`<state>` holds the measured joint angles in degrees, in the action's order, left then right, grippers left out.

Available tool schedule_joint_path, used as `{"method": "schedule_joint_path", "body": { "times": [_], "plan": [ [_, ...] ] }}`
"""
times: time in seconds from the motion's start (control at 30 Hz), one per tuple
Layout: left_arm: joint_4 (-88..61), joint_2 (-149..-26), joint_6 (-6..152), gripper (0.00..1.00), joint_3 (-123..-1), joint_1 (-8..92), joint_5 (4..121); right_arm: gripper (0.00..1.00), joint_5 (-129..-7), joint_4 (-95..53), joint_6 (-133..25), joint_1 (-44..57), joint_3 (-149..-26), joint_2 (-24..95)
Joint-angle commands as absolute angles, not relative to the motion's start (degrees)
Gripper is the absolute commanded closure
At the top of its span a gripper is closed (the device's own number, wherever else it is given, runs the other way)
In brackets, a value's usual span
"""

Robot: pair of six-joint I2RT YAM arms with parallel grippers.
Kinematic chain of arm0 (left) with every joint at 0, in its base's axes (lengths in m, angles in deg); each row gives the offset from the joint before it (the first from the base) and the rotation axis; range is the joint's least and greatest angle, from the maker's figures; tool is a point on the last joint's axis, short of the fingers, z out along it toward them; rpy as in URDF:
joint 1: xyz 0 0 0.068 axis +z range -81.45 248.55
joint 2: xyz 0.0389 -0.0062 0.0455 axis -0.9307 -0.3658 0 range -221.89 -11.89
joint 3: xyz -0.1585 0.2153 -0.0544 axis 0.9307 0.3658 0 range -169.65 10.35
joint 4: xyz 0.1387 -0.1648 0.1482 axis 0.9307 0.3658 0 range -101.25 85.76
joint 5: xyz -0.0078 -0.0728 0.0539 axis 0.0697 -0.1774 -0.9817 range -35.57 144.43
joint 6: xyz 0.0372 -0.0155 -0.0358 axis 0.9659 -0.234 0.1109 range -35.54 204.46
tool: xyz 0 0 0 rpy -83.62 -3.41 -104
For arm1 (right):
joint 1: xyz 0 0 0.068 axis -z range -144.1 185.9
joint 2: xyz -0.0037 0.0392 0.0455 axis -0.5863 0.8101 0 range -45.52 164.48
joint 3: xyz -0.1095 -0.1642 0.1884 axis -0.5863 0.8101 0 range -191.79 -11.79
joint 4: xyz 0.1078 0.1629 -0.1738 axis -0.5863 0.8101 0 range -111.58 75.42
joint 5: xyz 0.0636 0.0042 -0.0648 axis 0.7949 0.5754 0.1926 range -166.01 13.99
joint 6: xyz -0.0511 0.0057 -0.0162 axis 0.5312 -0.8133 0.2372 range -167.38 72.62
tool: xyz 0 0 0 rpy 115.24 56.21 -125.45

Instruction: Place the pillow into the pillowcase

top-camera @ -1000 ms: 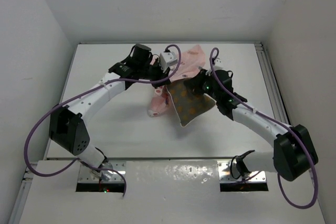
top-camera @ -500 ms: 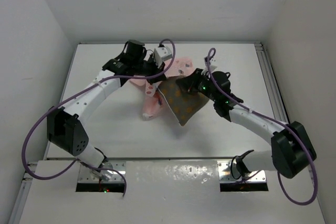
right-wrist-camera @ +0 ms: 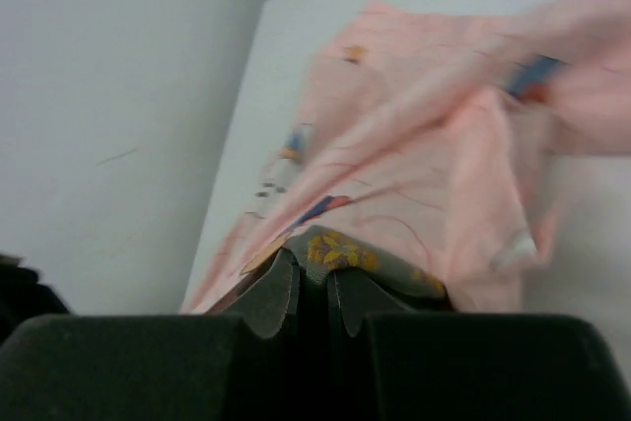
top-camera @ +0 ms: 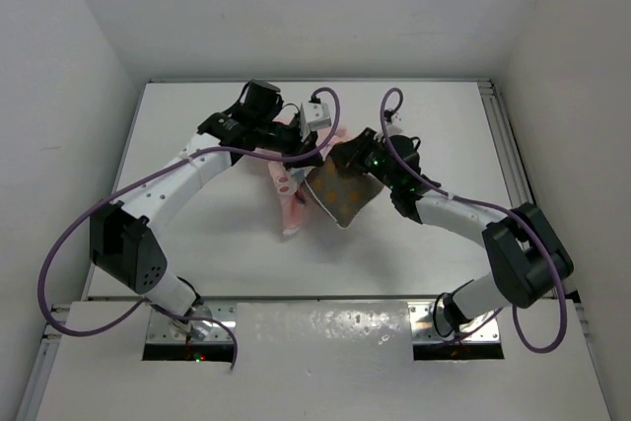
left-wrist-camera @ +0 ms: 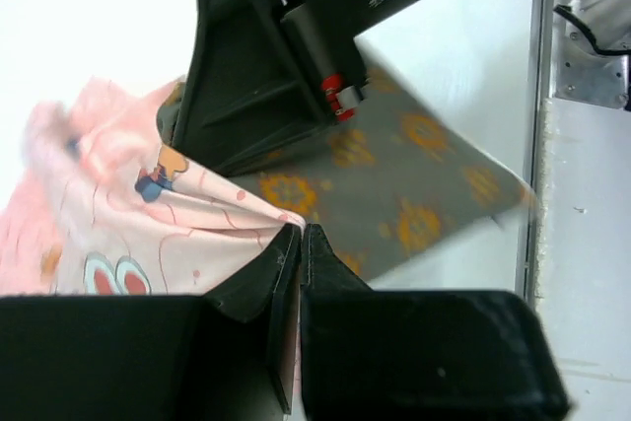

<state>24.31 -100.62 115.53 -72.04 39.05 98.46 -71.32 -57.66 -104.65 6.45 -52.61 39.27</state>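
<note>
- Bench (top-camera: 197, 234): one pillow (top-camera: 345, 196) and one pillowcase (top-camera: 294, 206) are held at its middle, touching side by side between the two arms.
- Right end effector (right-wrist-camera: 311, 281): closed narrowly on the pillow's edge, beyond which pink cloth is seen.
- Left end effector (left-wrist-camera: 300, 236): pinched tight on a pillowcase hem.
- Progress: insertion is judged barely begun. Most of the pillow is seen uncovered, so the case remains to be drawn over it.

White-linked left arm (top-camera: 187, 176) and right arm (top-camera: 468, 216), black joint housings (top-camera: 123, 248), purple cables (top-camera: 57, 253), black-fingered left gripper (left-wrist-camera: 299, 236) and right gripper (right-wrist-camera: 311, 278), silver base plates (top-camera: 222, 327) at six o'clock.
</note>
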Motion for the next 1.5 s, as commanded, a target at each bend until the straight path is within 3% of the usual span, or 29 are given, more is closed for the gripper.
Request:
{"method": "schedule_joint_path", "body": {
  "times": [0.0,0.07,0.1,0.13,0.23,0.3,0.5,0.7,0.8,1.03,1.17,1.2,1.23,1.27,1.3,1.33,1.37,1.43,1.47],
  "plan": [
    [23.1,-97.8,114.0,1.0,-71.2,37.7,107.4,1.0,-83.2,-59.7,-106.4,7.3,-54.2,39.3],
    [20.3,-97.7,113.3,1.0,-67.0,37.7,102.0,1.0,-83.8,-51.1,-105.7,7.5,-55.5,41.6],
    [17.6,-97.8,113.3,1.0,-65.4,37.7,94.9,0.9,-82.4,-49.0,-104.1,8.0,-56.1,42.5],
    [16.2,-98.1,113.1,1.0,-63.9,37.7,91.6,0.5,-76.5,-45.6,-101.6,8.5,-56.8,45.2],
    [12.4,-98.7,115.7,1.0,-57.4,37.7,83.0,0.02,-69.2,-34.9,-93.0,9.0,-60.2,47.4],
    [9.4,-98.5,115.8,1.0,-55.2,37.8,80.5,0.01,-68.9,-31.8,-86.9,9.1,-59.7,46.1],
    [3.5,-98.1,110.4,1.0,-52.4,37.6,78.6,0.01,-80.6,-21.9,-82.7,9.4,-55.2,35.4],
    [0.0,-98.9,107.9,0.98,-51.1,36.8,77.4,0.01,-83.2,-17.9,-95.3,9.9,-46.3,23.0],
    [-1.7,-99.9,109.1,0.9,-49.5,35.1,75.7,0.01,-80.8,-24.4,-100.1,9.9,-38.9,20.3],
    [-6.4,-103.5,107.8,0.48,-48.2,33.4,67.6,0.01,-74.1,-44.2,-107.8,10.9,-34.0,27.7],
    [-10.2,-104.9,106.6,0.45,-48.2,33.5,62.3,0.02,-71.9,-47.0,-112.3,10.2,-34.4,33.2],
    [-10.2,-105.5,106.9,0.46,-48.1,33.5,61.2,0.06,-71.4,-47.3,-113.0,10.3,-33.9,34.2],
    [-13.1,-105.8,107.5,0.56,-47.8,33.5,60.7,0.1,-71.4,-49.5,-114.4,10.4,-32.6,35.1],
    [-13.6,-106.3,107.8,0.65,-47.5,33.5,59.8,0.21,-71.4,-50.6,-115.3,10.5,-31.8,36.2],
    [-14.1,-106.5,108.1,0.75,-47.3,33.5,59.3,0.31,-71.5,-51.7,-116.0,10.6,-31.1,36.7],
    [-14.1,-106.7,108.2,0.94,-47.6,33.5,58.9,0.42,-71.4,-53.2,-117.0,10.9,-30.5,37.4],
    [-13.4,-107.0,108.2,1.0,-48.2,33.5,59.4,0.65,-69.2,-54.4,-117.0,11.0,-30.5,38.6],
    [-8.6,-106.8,108.9,1.0,-51.5,33.5,62.7,0.85,-65.7,-58.8,-115.3,11.2,-31.6,39.8],
    [-7.0,-106.5,109.4,1.0,-53.0,33.4,67.9,1.0,-63.8,-60.5,-114.8,11.0,-32.4,41.0]
  ]
}}
